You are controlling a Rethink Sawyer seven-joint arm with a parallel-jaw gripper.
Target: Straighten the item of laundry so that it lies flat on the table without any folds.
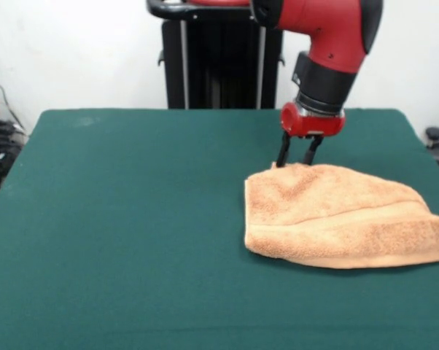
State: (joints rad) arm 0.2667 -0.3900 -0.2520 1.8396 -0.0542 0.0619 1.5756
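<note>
Gripper (pixel 295 162), fingers apart, at far edge of folded towel (pixel 343 215), maybe touching; table (pixel 132 219) bare round it.

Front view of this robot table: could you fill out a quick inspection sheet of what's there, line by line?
Surface: dark green table, cloth-covered.
Job's things: orange-tan towel on the table's right part, folded over itself, not flat; its right end runs out of the picture.
Clutter: nothing seen.
Grippers: gripper at the towel's far edge, its two fingers apart, tips at the cloth; a grip cannot be told.
Cables: dark wires at the left edge, off the table.
Surroundings: white wall, black pedestal behind the table.
</note>
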